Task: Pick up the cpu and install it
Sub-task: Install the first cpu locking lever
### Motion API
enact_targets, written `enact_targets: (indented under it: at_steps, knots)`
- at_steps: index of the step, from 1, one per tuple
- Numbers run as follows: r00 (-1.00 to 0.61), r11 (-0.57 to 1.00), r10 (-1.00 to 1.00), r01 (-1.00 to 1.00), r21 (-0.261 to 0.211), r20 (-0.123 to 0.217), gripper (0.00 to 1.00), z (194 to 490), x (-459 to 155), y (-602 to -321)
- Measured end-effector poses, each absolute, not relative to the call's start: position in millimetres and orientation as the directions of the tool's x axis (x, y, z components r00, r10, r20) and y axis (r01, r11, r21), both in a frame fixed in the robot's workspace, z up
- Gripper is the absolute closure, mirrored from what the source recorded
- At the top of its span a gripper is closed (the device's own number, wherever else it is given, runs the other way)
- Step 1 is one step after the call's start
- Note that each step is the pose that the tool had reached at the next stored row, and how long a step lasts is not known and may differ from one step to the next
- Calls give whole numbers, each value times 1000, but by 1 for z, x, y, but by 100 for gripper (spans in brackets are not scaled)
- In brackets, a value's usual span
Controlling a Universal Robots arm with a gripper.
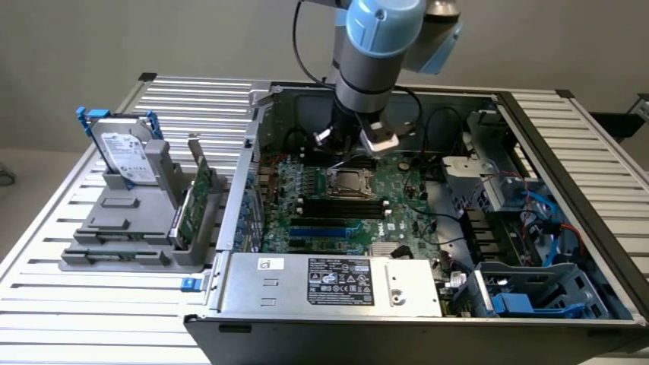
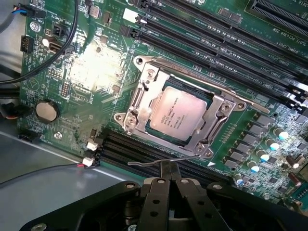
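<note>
Inside the open computer case [image 1: 406,338] on the slatted table [image 1: 61,304], the cpu [image 2: 178,114] lay flat in its socket on the green motherboard [image 2: 77,120], silver top up, ringed by the socket's metal frame [image 2: 139,103]. The arm's gripper [image 2: 169,168] hung just above the board beside that frame, its black fingers pressed together with nothing between them. A thin metal lever [image 2: 149,163] ran right past the fingertips; whether they touched it I could not tell. Toward the table's edge on the exterior view's left, a hard drive [image 1: 127,156] with blue handles stood upright in a grey holder [image 1: 121,228].
</note>
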State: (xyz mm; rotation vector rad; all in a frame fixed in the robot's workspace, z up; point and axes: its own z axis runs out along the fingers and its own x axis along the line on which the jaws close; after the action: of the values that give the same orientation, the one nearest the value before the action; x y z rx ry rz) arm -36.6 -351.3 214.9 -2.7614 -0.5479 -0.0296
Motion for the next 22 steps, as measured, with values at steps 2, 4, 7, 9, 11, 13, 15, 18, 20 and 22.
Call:
enact_targets:
  at_steps: [2,4,7,9,11,13,15,18,20,22]
  knots:
    - [926,-874,368,375,-310,82,89,214,-35,-351]
    - [926,-874,368,375,-310,82,89,213,-34,-352]
    - [926,-874,368,375,-310,82,89,211,-32,-352]
    - [926,-874,368,375,-310,82,89,210,-32,-352]
    - [926,-874,368,375,-310,82,89,209,-31,-352]
    - [926,-874,368,375,-310,82,89,207,-31,-352]
    - [926,-874,368,375,-310,82,89,205,-31,-352]
    - [926,-874,368,375,-310,82,89,203,-30,-352]
    - [926,-874,368,375,-310,82,89,202,-29,-352]
    - [926,-874,368,375,-310,82,89,202,-28,-352]
